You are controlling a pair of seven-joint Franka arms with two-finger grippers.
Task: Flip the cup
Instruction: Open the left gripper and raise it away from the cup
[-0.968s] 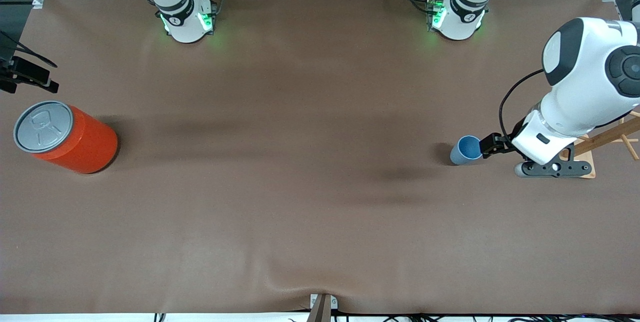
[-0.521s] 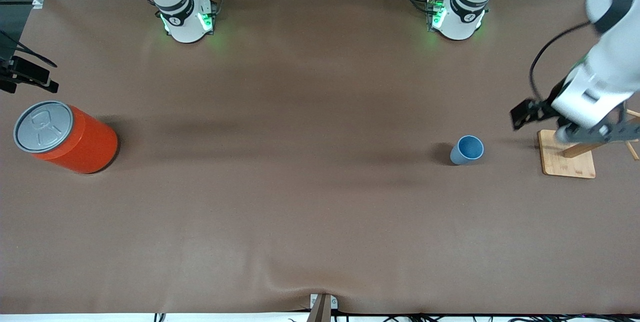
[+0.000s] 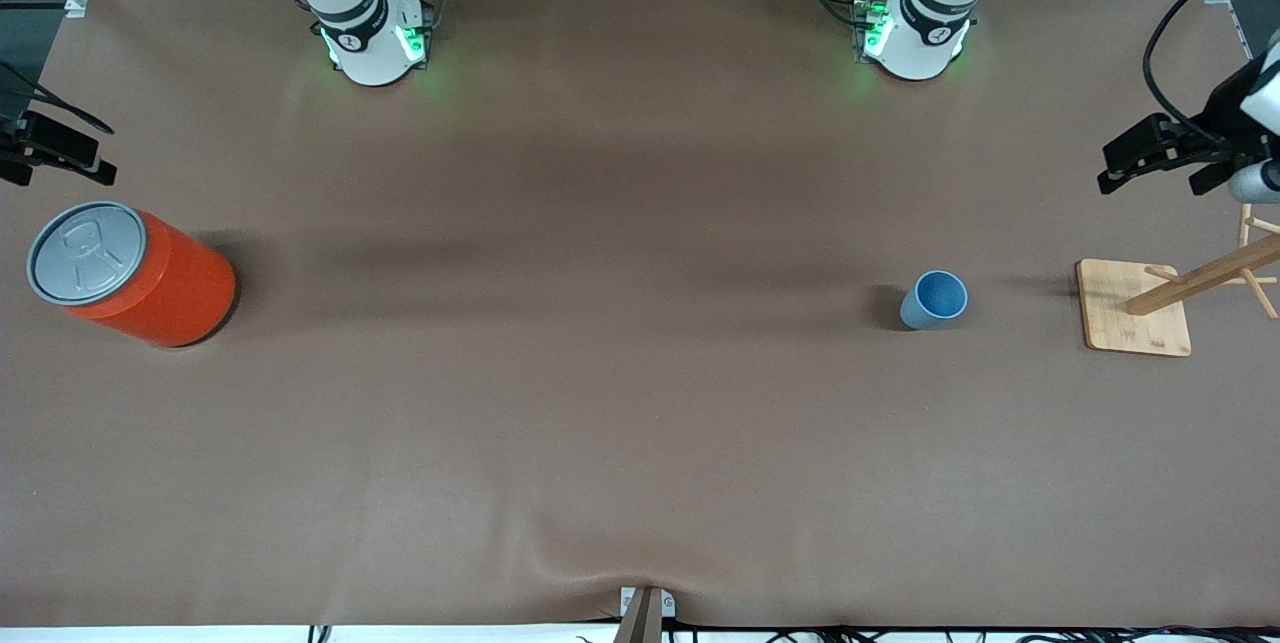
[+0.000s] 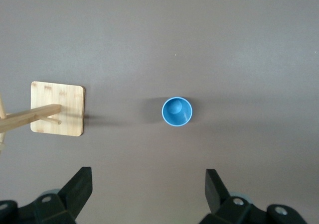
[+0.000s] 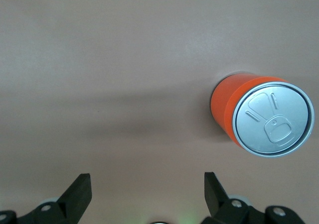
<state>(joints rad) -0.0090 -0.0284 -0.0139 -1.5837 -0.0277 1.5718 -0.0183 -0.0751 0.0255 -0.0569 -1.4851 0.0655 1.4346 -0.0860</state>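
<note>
The small light-blue cup stands upright on the brown table, mouth up, with its darker blue inside showing. It also shows in the left wrist view, seen from straight above. My left gripper is open and empty, raised high over the left arm's end of the table, well clear of the cup. In the left wrist view its fingers stand wide apart with only bare table between them. My right gripper is open and empty, held high near the orange can, and waits.
A wooden rack on a square board stands beside the cup, toward the left arm's end; it also shows in the left wrist view. A large orange can with a grey pull-tab lid stands at the right arm's end, also in the right wrist view.
My left gripper was already high above the table, then drew away and rose toward the left arm's end of the table. The cup stays upright in place. The right arm has not moved.
</note>
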